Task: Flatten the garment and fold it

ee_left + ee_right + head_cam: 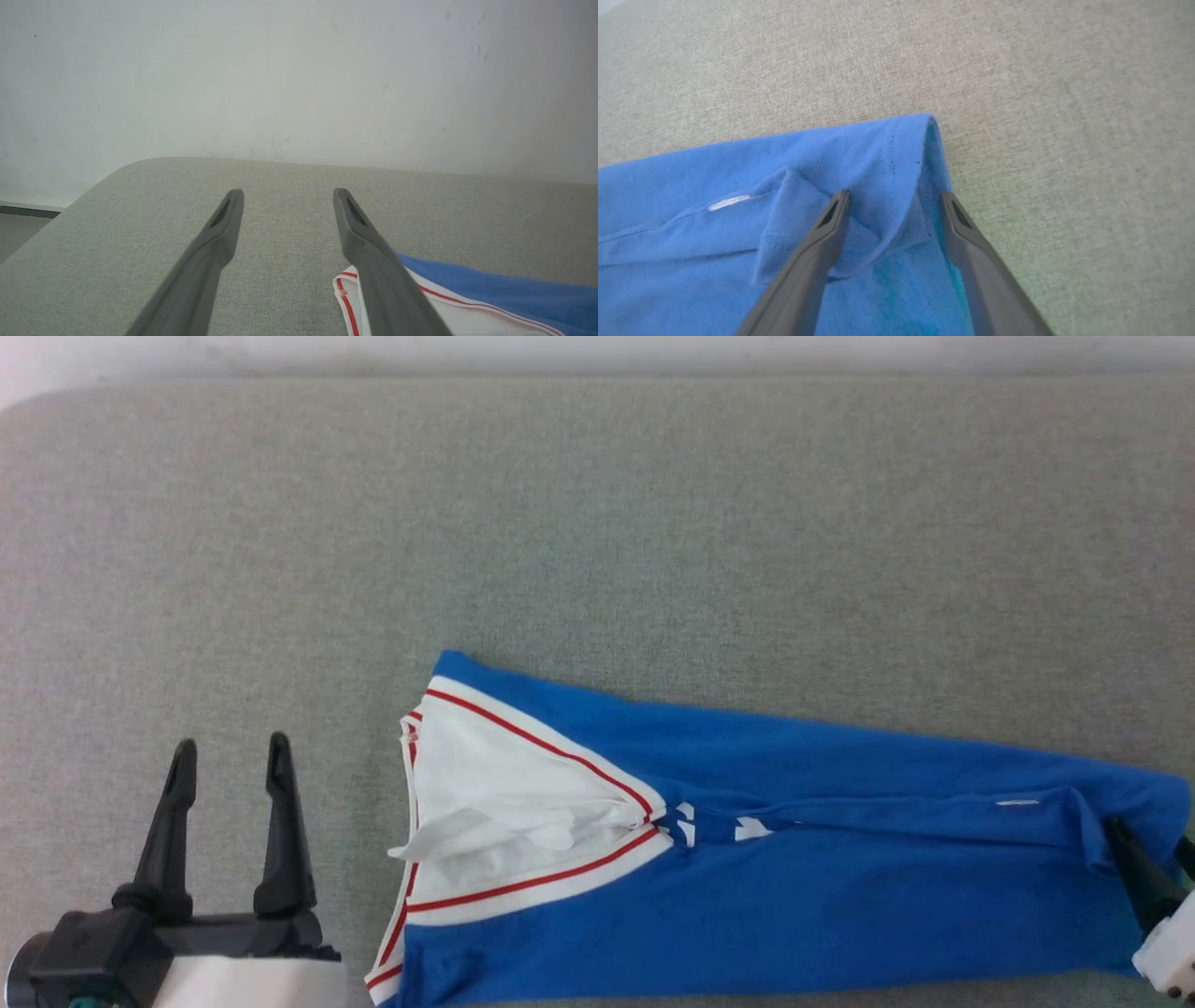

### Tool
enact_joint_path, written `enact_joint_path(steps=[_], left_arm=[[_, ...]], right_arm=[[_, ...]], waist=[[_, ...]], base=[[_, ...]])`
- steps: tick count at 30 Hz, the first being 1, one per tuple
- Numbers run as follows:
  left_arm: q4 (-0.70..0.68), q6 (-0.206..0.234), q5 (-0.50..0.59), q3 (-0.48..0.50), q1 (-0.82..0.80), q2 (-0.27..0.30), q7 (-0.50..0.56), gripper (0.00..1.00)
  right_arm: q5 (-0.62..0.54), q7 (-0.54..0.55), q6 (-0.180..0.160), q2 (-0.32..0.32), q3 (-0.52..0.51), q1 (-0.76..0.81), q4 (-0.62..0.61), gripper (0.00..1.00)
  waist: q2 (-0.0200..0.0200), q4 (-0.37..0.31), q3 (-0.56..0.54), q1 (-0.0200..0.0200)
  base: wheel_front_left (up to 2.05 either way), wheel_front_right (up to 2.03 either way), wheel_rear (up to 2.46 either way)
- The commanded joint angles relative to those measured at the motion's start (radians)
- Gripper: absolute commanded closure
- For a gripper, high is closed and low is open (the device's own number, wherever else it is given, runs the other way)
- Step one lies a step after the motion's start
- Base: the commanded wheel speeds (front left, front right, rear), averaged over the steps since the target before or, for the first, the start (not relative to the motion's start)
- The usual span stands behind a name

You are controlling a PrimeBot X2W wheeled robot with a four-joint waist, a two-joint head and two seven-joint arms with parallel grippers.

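Here, left gripper (231, 744) spread wide above grey surface (653, 523), right gripper (895, 195) parted, straddling a hem fold of the garment (840, 877)

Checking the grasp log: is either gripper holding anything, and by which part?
Nothing is held. The right gripper is open, astride the hem end of the garment. The left gripper is open, apart from it.

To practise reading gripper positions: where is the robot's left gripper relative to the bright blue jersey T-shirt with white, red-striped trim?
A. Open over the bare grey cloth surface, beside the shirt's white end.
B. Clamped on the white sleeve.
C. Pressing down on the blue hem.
A: the left gripper has its fingers spread over the grey cloth surface, apart from the bright blue jersey T-shirt, whose white end lies to its right.
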Motion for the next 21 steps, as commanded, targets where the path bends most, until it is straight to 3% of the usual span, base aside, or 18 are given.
enact_joint_path(steps=[1,11,12,13,21], left_arm=[[0.005,-0.008,-0.002,-0.003,-0.021,-0.005,-0.006,0.0],[0.023,-0.03,-0.018,-0.009,-0.077,-0.004,0.001,0.0],[0.023,-0.03,-0.021,-0.009,-0.079,-0.004,0.001,0.0],[0.023,-0.031,-0.022,-0.008,-0.08,-0.004,0.002,0.0],[0.033,-0.04,-0.043,-0.008,-0.085,-0.009,0.001,0.0]], right_arm=[[-0.007,0.004,-0.001,-0.003,0.001,-0.017,0.008,0.0],[-0.044,0.185,-0.001,0.018,-0.041,-0.044,0.066,0.0],[-0.045,0.204,-0.001,0.021,-0.044,-0.044,0.059,0.61],[-0.046,0.22,-0.001,0.023,-0.048,-0.045,0.051,1.0],[-0.05,0.254,-0.001,0.033,-0.078,-0.08,-0.031,1.0]], waist=[[-0.0001,0.01,0.037,-0.0002],[-0.0001,0.024,0.082,-0.0002],[-0.0001,0.023,0.083,-0.0002],[-0.0001,0.022,0.083,-0.0002],[-0.0001,0.003,0.048,-0.0002]], base=[[0.0,0.0,0.0],[0.0,0.0,0.0],[0.0,0.0,0.0],[0.0,0.0,0.0],[0.0,0.0,0.0]])
